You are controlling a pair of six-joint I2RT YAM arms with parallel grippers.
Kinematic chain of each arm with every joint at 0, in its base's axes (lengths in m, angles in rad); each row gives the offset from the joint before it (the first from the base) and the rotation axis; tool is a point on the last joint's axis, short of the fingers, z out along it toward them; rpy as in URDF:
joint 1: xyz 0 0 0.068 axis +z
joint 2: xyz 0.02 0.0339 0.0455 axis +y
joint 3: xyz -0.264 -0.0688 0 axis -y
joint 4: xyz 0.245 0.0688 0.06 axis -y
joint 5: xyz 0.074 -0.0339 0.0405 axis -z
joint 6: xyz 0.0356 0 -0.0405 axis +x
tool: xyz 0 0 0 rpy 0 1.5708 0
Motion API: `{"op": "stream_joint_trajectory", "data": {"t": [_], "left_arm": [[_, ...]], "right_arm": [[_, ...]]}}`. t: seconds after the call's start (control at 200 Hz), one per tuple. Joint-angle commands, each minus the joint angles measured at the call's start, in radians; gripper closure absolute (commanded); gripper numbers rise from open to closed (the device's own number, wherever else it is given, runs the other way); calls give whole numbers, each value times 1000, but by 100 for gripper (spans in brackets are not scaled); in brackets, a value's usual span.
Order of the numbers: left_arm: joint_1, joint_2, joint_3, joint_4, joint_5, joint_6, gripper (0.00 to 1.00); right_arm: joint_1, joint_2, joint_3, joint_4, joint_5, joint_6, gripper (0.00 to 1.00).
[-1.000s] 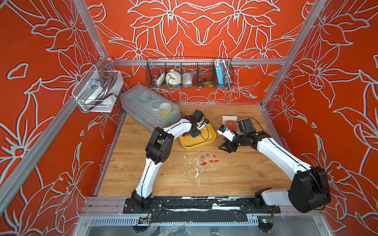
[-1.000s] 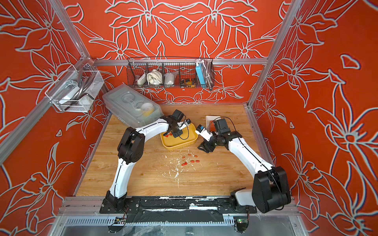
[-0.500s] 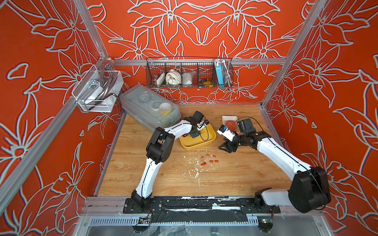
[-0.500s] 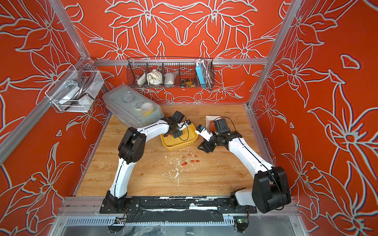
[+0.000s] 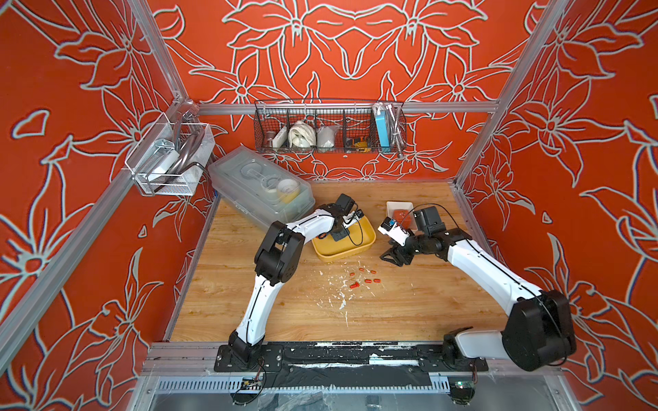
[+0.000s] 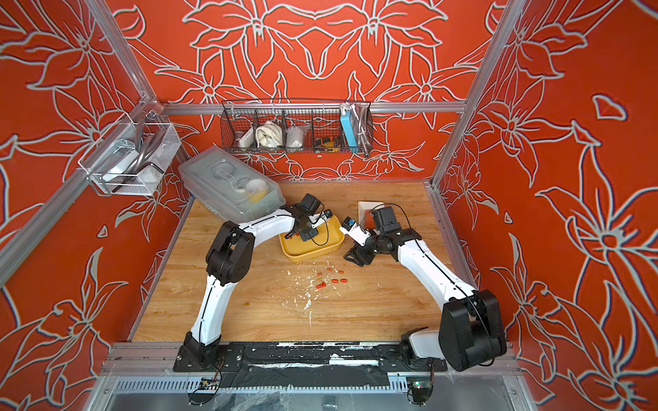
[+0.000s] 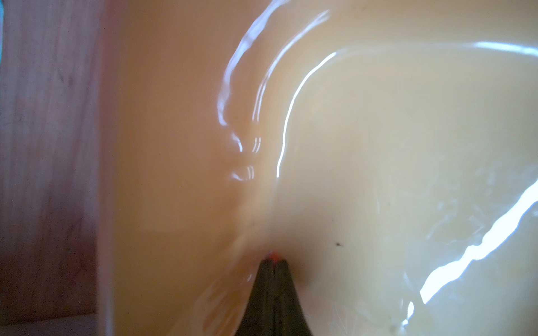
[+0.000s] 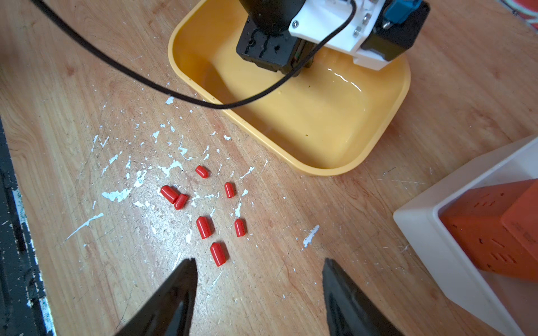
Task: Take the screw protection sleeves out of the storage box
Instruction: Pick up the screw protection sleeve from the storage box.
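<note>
Nearest me, seven tiny red capsule-shaped sleeves lie scattered on the scratched wooden tabletop. My right gripper hangs just beside them, jaws wide, holding nothing. Beyond sits the shallow yellow plastic tray. My left gripper is down inside it, tips pinched on a red sleeve.
</note>
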Motion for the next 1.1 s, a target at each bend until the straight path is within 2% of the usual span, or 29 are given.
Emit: {"op": "stream_joint_trajectory", "data": {"t": [0.0, 0.195, 0.62, 0.791, 0.926, 1.096], "left_arm": [[-1, 3, 23, -116, 55, -23, 100], [-1, -65, 55, -135, 115, -40, 100], [-2, -225, -19, -171, 256, -66, 100], [-2, -379, -167, -183, 412, -17, 100], [-4, -527, -337, -179, 549, 28, 100], [-27, -631, -514, -176, 612, 96, 100]], "right_arm": [[-6, -24, -13, -8, -18, 12, 33], [-6, -26, -13, -7, -16, 12, 33], [-6, -29, -13, -5, -18, 14, 32], [-6, -26, -13, 4, -19, 26, 30], [-7, -18, -16, 5, -52, 25, 23], [-5, -22, -23, 2, -113, 18, 12]]}}
